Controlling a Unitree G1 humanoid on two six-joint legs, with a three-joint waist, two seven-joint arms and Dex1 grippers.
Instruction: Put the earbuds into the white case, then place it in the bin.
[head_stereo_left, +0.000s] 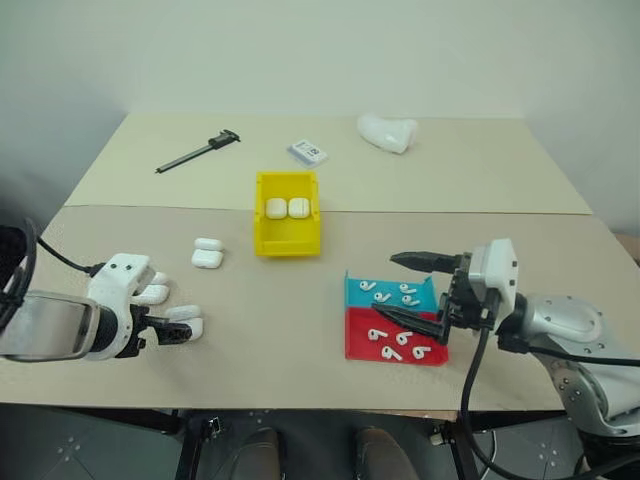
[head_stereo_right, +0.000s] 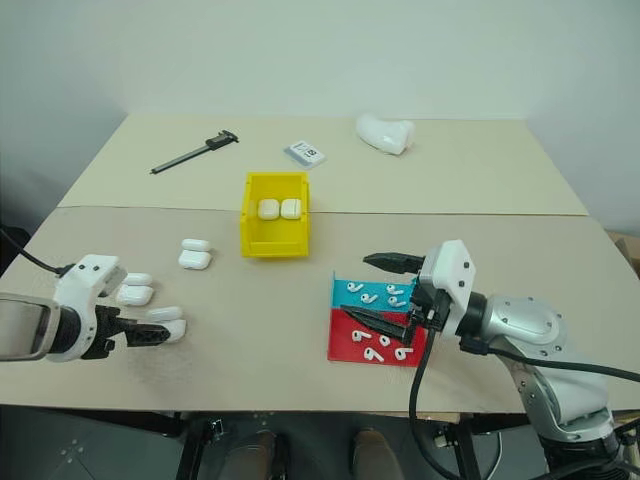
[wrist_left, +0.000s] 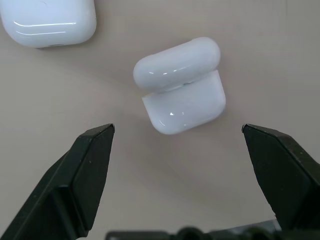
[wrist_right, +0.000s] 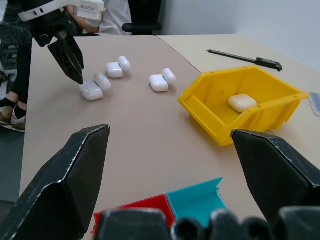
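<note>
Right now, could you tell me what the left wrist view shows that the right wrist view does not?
Left wrist view: a close look at a white case, lid open, lying just ahead of the open left claw, not gripped. Right wrist view: the yellow bin with a closed case inside, the red tray, the teal tray, a black caliper and the open right claw. Both: that open case, a neighbouring case and the tan table.
</note>
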